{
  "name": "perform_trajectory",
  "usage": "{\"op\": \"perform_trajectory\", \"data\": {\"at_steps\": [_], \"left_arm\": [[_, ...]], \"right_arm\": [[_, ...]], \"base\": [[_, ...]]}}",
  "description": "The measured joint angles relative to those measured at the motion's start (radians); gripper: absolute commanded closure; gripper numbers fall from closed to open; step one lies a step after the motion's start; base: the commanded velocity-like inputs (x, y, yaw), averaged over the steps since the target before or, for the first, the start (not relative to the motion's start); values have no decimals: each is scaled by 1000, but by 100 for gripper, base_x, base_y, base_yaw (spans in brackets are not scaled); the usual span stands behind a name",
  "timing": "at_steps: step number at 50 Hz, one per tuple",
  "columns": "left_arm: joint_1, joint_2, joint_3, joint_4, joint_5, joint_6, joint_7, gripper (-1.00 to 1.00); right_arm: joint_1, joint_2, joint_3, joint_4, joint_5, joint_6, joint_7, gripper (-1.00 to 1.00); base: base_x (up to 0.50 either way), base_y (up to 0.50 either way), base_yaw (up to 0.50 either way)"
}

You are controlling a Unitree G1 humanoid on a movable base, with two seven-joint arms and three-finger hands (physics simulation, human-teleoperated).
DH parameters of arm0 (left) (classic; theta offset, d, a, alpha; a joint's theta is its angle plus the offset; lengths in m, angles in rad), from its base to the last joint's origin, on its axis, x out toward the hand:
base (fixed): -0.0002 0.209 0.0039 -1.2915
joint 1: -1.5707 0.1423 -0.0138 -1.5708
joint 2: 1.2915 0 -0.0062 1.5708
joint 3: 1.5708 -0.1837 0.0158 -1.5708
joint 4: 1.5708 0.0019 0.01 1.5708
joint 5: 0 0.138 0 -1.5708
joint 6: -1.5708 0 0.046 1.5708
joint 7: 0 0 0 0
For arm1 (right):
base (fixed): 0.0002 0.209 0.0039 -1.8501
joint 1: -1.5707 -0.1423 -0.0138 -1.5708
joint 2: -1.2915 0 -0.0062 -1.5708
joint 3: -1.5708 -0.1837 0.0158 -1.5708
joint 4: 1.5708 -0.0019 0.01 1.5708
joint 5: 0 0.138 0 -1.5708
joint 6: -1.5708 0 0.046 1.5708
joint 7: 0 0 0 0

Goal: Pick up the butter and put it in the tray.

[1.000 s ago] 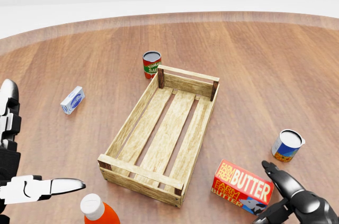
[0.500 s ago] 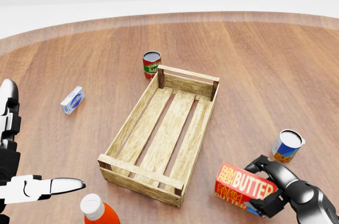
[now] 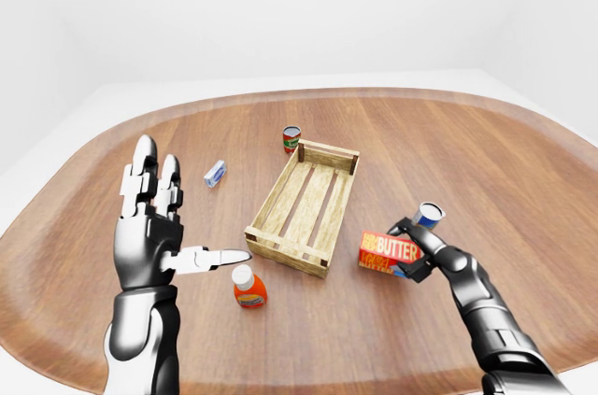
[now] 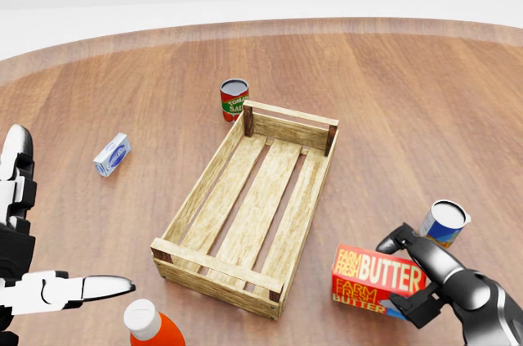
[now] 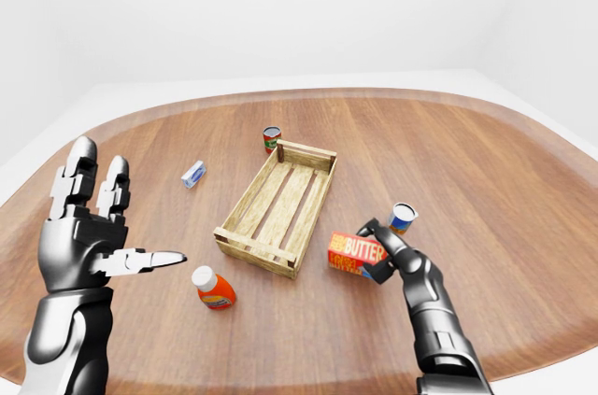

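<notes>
One butter (image 4: 377, 279) box gripped in rt hand (image 4: 425, 276), beside tray (image 4: 252, 203).

Right hand (image 3: 420, 253) around butter (image 3: 389, 251)

red and yellow butter (image 4: 376, 279), pale wooden tray (image 4: 253, 203), red-labelled can (image 4: 234, 101), orange bottle (image 3: 249, 289).

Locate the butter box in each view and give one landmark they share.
Left-eye view: butter box lower right of centre, in the right hand.
Head view: bottom right.
Right-eye view: just right of centre, low.
Shared landmark: the wooden tray directly to its left.
</notes>
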Motion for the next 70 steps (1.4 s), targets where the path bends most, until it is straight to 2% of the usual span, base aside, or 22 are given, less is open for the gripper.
{"op": "perform_trajectory", "data": {"at_steps": [18,34,53,70], "left_arm": [[0,0,1,0,0,0,0,-100],[1,0,4,-4,-2,0,-2,-100],[-3,1,6,-3,-5,0,0,-100],[-11,4,11,5,-10,0,3,-100]], "right_arm": [[54,-3,-44,-317,-80,0,122,100],[-7,15,-38,-486,-144,0,201,100],[-175,43,-2,-426,-89,0,157,100],[-349,99,29,-142,50,0,-13,100]], "base": [[0,0,0],[0,0,0],[0,0,0],[0,0,0]]}}
